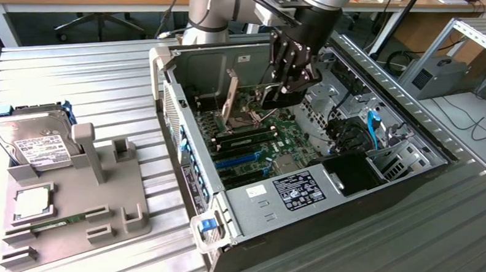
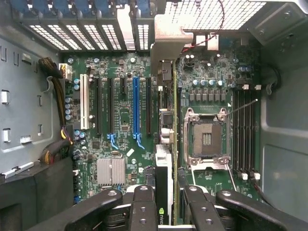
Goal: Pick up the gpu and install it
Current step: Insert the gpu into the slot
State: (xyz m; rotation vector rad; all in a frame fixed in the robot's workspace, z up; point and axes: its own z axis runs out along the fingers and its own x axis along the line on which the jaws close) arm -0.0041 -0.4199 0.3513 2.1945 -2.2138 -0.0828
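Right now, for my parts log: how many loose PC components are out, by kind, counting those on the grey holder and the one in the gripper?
hard drive: 1
processor chip: 1
RAM stick: 1
gpu, gripped edge-on by the gripper: 1
Total: 4
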